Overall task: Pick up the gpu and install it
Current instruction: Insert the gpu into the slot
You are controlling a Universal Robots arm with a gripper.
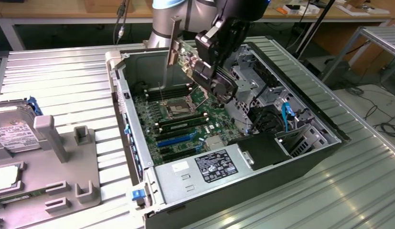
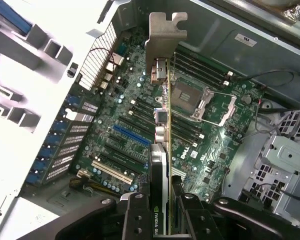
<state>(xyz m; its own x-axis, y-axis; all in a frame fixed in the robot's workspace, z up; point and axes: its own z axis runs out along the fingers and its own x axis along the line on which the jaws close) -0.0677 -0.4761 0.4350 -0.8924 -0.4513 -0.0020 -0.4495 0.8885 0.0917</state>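
Observation:
The gpu point(image 1: 182, 51) hangs in the air over the open computer case point(image 1: 130, 124), its long silver bracket point(image 1: 174, 40) pointing up and out past the case's back wall. My gripper point(image 1: 207, 69) is shut on the card's other end. In the wrist view the gpu point(image 2: 162, 145) appears edge-on, with its bracket point(image 2: 165, 35) at the far end and my gripper point(image 2: 162, 222) clamped on its black face and green board. It hovers above the motherboard point(image 2: 135, 125), over the rows of slots near the blue slot point(image 2: 130, 134). The card touches nothing in the case.
A CPU socket point(image 1: 178, 109) and memory sticks point(image 1: 181, 123) sit on the motherboard. The power supply point(image 1: 210, 164) and the drive cage point(image 1: 261, 86) crowd the case's near and right sides. A hard drive point(image 1: 12, 133) and a grey fixture point(image 1: 63, 157) lie at the exterior view's left.

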